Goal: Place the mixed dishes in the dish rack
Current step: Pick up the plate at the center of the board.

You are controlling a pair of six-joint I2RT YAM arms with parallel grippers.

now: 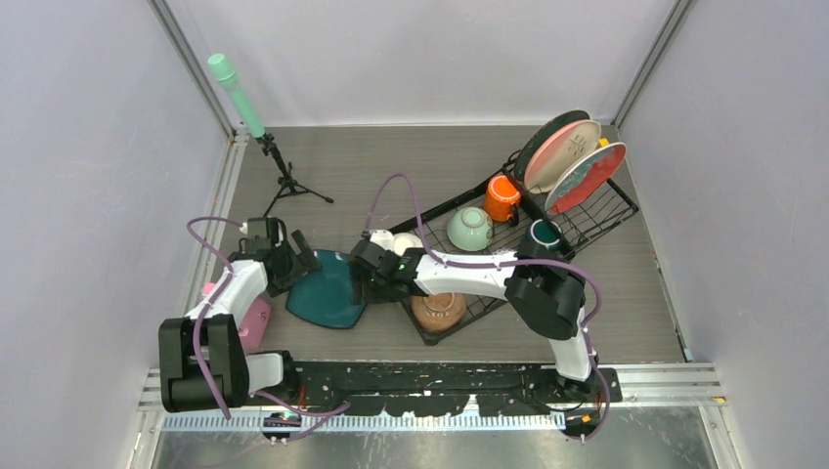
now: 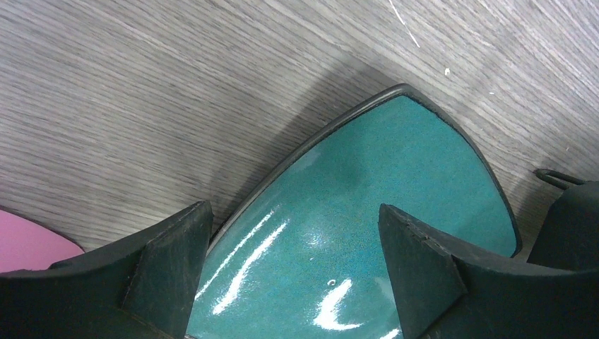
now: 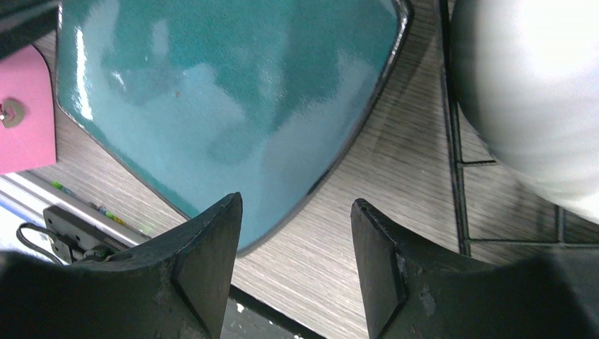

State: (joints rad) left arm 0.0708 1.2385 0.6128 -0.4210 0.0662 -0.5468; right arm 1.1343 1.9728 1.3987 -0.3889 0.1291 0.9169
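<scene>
Plate and rack stood apart: the dark teal plate [image 1: 327, 293] [image 2: 367, 212] [image 3: 212, 92] lay flat on the counter [image 1: 391, 156], outside the dish rack [image 1: 608, 207] and just beside its near tray end. The left jaws were spread wide over the plate's left rim, one finger [image 2: 166, 261] outside the rim and the other above the glaze, pinching nothing. The right jaws, also spread, hung low at the plate's right edge and held nothing; whether any finger touched the plate I could not tell. In the tray section sat the brown bowl [image 1: 438, 311], the mint-green bowl [image 1: 469, 229], the white bowl [image 1: 403, 241] [image 3: 537, 92], the orange mug [image 1: 501, 198] and the dark teal mug [image 1: 541, 234]. Plates stood on edge in the slotted far end, among them the pink plate [image 1: 567, 147]. A flat pink piece lay near the plate's left.
</scene>
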